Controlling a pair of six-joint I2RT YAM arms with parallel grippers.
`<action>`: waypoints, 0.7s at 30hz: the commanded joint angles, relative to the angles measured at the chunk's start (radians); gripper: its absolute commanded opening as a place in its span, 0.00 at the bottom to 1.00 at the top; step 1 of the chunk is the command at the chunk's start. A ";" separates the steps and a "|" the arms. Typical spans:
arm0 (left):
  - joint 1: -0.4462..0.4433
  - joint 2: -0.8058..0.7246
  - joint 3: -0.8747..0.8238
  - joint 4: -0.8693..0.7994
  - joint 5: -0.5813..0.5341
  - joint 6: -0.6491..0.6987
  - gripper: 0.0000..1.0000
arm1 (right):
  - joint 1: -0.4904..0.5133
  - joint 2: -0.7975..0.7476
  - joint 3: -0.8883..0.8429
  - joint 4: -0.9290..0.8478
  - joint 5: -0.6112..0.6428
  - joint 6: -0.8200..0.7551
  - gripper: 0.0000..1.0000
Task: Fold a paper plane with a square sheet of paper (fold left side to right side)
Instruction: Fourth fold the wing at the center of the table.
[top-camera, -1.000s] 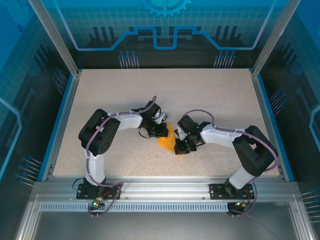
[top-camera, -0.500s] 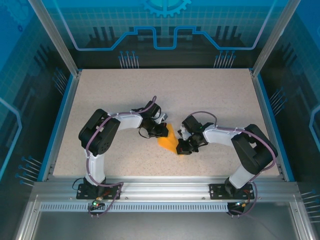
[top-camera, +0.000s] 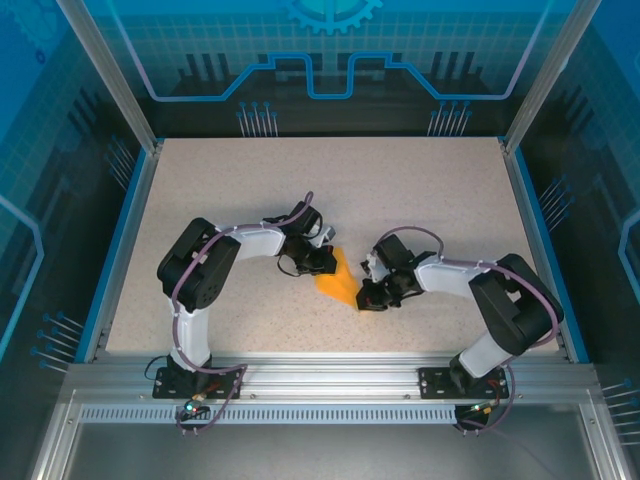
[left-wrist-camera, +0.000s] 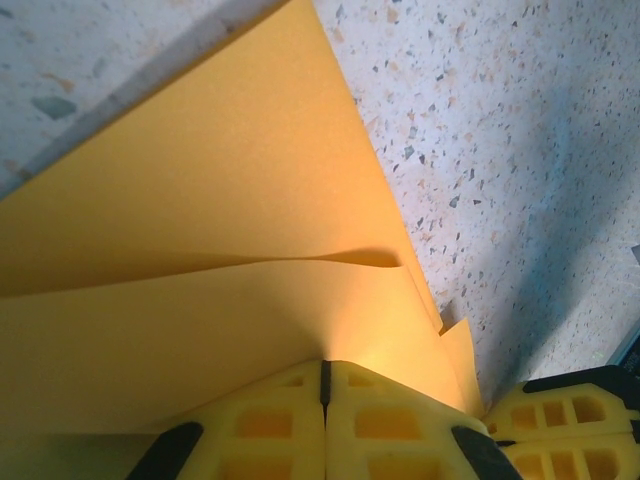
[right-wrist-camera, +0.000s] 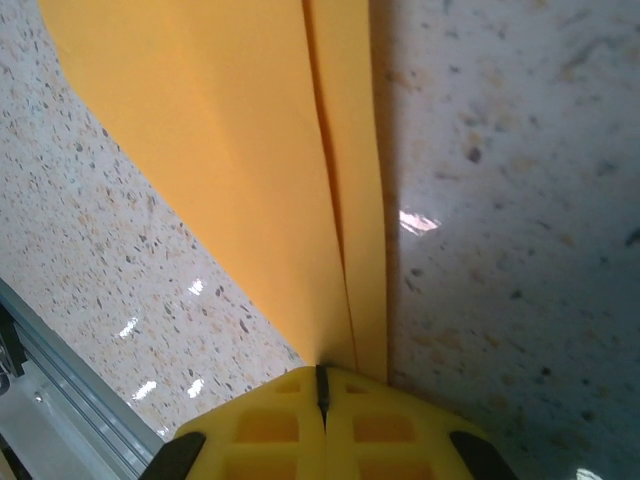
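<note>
Paper plane (top-camera: 337, 282) under both closed jaws

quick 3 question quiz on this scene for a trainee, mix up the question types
1. True or false: the left gripper is shut and pressing on the paper.
2. Multiple choice: the paper is A) a flat unfolded square, B) folded, with layered flaps, C) crumpled into a ball.
3. Fill in: in the top view, the right gripper presses on the paper at its ___ end (upper or lower in the picture).

Key: 1 true; 2 B; 3 lower.
</note>
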 joint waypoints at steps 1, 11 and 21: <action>0.020 0.041 -0.009 -0.069 -0.133 0.007 0.07 | -0.022 -0.016 -0.064 -0.129 0.030 -0.007 0.00; 0.021 0.019 0.021 -0.069 -0.065 -0.010 0.14 | -0.060 -0.113 -0.078 -0.122 0.009 -0.035 0.00; 0.051 -0.171 0.102 -0.116 0.039 -0.036 0.48 | -0.077 -0.330 0.009 -0.137 0.127 -0.161 0.30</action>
